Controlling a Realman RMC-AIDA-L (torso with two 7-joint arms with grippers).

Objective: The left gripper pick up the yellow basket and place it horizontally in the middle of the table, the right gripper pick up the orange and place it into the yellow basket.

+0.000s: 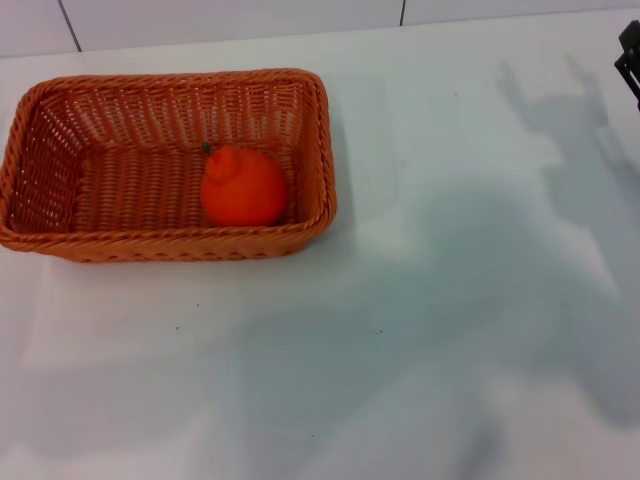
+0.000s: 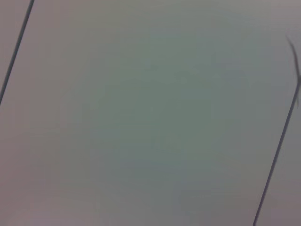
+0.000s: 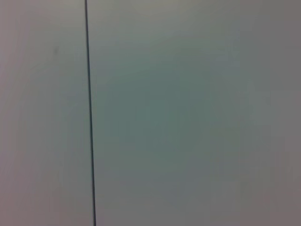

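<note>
The yellow basket (image 1: 60, 245), an orange-brown wicker one, lies lengthwise across the left part of the white table (image 1: 450, 330) in the head view. Inside it, toward its right end, rests the orange (image 1: 243, 188) with its green stem up. At the far right edge of the head view only a sliver of my right gripper (image 1: 630, 60) shows, far from the basket. My left gripper is out of view. Both wrist views show only a plain pale surface with dark seam lines.
A white tiled wall (image 1: 230, 20) with dark seams rises behind the table's far edge. Arm shadows fall across the right and front of the tabletop.
</note>
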